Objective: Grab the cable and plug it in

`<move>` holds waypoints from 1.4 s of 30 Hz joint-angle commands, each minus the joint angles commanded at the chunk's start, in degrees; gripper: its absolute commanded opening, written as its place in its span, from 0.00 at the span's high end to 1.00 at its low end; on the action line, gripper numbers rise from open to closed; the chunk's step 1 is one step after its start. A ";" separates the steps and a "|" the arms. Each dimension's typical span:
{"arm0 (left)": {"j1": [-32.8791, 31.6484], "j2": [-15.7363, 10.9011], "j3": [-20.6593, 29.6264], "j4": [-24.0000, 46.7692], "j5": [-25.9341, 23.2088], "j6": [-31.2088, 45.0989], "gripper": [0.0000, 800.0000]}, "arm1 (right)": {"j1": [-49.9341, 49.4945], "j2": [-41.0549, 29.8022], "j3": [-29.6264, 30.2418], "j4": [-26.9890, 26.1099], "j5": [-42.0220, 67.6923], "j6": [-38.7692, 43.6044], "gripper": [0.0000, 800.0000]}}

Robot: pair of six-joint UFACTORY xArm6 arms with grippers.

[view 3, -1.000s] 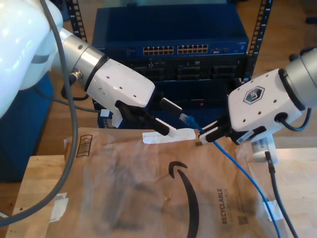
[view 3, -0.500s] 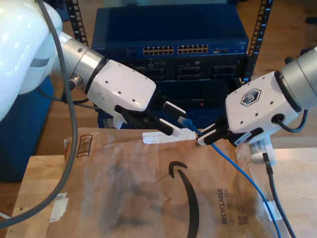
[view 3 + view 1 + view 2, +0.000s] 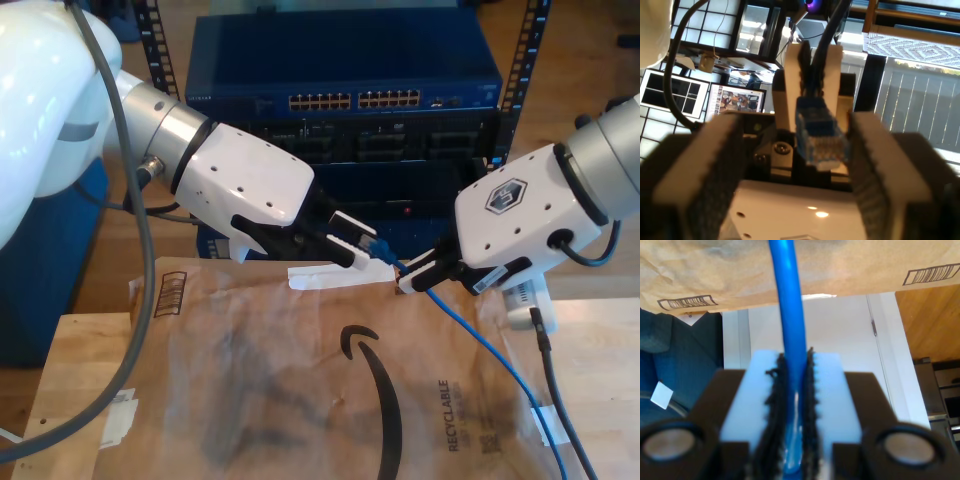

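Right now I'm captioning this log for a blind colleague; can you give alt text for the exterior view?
Two white robot arms meet over a brown paper-covered table: my second gripper pinches the blue cable, whose plug sits between my first gripper's open fingers. A blue network switch stands behind.

The thin bright blue cable (image 3: 478,338) hangs in the air, its clear plug (image 3: 821,136) pointing up.

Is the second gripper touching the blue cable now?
Touching. In the second wrist view, my second gripper has both pads pressed against the cable, which runs between them with no gap.
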 joint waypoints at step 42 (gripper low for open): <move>12.57 12.75 -3.52 -15.30 22.68 -17.32 1.00 | 15.30 -10.46 -7.65 -0.53 -18.11 -11.34 0.00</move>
